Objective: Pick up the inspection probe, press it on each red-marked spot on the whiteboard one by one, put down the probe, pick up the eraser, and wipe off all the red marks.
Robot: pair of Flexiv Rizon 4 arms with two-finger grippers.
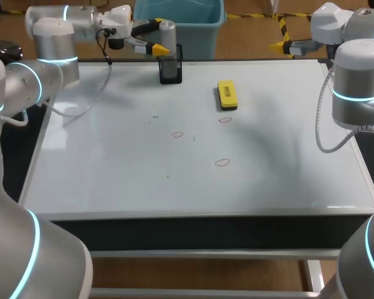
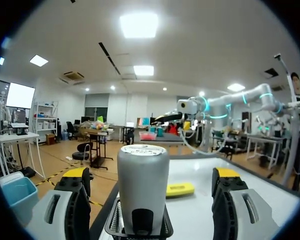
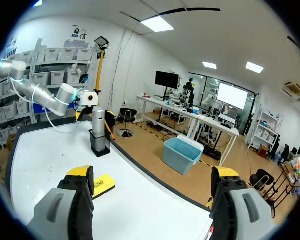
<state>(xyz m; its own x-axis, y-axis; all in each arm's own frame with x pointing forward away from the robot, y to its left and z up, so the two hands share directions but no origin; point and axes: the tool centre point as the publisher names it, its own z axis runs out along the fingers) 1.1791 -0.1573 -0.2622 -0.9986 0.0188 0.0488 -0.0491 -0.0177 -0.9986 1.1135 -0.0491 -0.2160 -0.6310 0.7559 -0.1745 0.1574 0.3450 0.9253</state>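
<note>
The inspection probe (image 1: 167, 32), a grey cylinder, stands upright in a black holder (image 1: 171, 70) at the whiteboard's far edge. My left gripper (image 1: 157, 36) is open and level with the probe (image 2: 143, 185), which stands between its fingers (image 2: 76, 186) with a gap on each side. The yellow eraser (image 1: 227, 94) lies flat to the right of the holder. Three small red rings (image 1: 177, 134), (image 1: 225, 119), (image 1: 222, 162) mark the whiteboard (image 1: 112, 174). My right gripper (image 1: 283, 45) hangs open and empty past the far right edge; its own view shows the probe (image 3: 97, 120) and eraser (image 3: 103, 185) ahead.
A few tiny dark specks (image 1: 156, 116) dot the board near the red rings. A raised frame (image 1: 193, 215) runs along the whiteboard's near edge. The left arm's cable (image 1: 90, 99) hangs over the far left corner.
</note>
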